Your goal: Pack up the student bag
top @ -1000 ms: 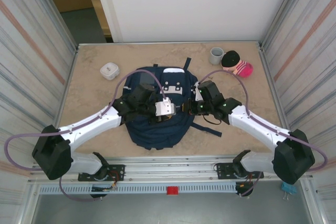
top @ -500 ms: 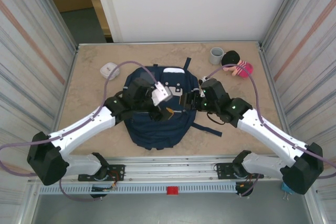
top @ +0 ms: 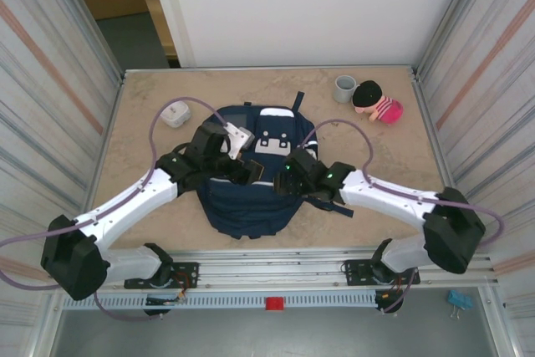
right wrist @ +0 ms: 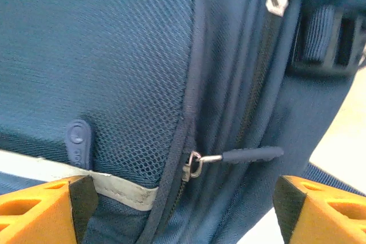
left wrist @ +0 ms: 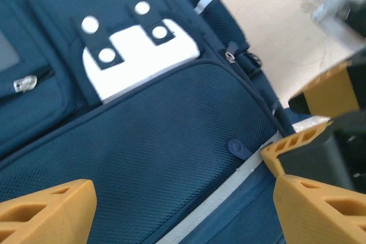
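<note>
Over the last second both arms have shifted: the left one has drawn up and back toward the bag's top, the right one has swung inward with its forearm low across the table, and both claws, which were pinched shut or nearly so, now stand spread.

The left claw (left wrist: 180,198) hovers open and empty above the mesh front pocket of the student bag (top: 249,211), just over the thin white stripe (left wrist: 223,195). The bag lies flat, front side up, in the middle of the table (top: 142,148), between the two arms. The right claw (right wrist: 178,195) is also wide open and holds nothing, facing the bag's right side, where a dark zip pull (right wrist: 251,154) sticks out sideways between its fingers.

The step in hand looks to be opening a compartment. The right claw should close squarely on the slim pull and draw along the zip's track, not across it. The left should pin the fabric near the stripe so the soft bag does not slide or bunch. Which compartment this zip serves is hard to tell from so near.

The table is sandy, stone-patterned and matt. A small white box (top: 174,113) sits left of the bag, with a grey cup (top: 344,88) and a plush doll (top: 378,103) at the far right. Ribbed metal panels (top: 50,81) flank both sides, and a white wall (top: 301,6) stands behind.
</note>
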Controlling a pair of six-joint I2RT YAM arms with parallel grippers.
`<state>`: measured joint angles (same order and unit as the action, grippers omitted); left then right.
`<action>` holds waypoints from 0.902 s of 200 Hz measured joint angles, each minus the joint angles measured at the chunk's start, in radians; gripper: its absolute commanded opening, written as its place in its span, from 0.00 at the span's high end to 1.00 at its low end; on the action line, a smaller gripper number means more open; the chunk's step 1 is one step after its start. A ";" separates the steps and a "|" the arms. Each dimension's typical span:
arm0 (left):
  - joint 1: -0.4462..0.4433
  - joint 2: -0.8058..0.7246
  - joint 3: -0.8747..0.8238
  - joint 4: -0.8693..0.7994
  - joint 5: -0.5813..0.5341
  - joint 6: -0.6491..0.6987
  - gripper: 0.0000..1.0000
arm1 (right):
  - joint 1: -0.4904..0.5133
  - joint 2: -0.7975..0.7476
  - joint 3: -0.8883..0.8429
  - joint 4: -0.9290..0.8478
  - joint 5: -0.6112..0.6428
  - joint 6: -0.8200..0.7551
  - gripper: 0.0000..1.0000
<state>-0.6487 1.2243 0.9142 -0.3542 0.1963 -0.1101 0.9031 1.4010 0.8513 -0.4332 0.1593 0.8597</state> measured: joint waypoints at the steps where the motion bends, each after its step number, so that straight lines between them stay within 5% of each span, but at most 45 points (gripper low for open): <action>1: 0.002 0.000 -0.002 0.000 0.000 -0.003 0.18 | 0.001 0.002 -0.002 0.001 0.001 0.001 0.18; 63: 0.066 0.000 -0.051 0.003 -0.008 -0.136 0.13 | 0.039 0.093 -0.024 0.035 0.050 0.072 0.14; 111: 0.257 -0.062 -0.098 -0.012 -0.014 -0.270 0.11 | -0.005 -0.117 0.070 -0.040 0.007 -0.016 0.13; 146: 0.324 -0.049 -0.161 0.004 -0.011 -0.335 0.24 | -0.184 -0.182 0.029 0.057 -0.112 -0.031 0.14; 180: 0.324 0.053 -0.229 0.066 -0.008 -0.377 0.48 | -0.210 -0.043 -0.031 0.128 -0.172 -0.030 0.19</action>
<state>-0.3244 1.2770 0.6853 -0.2886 0.1886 -0.4873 0.6930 1.3579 0.8200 -0.3054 -0.0128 0.8295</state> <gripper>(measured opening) 0.593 0.834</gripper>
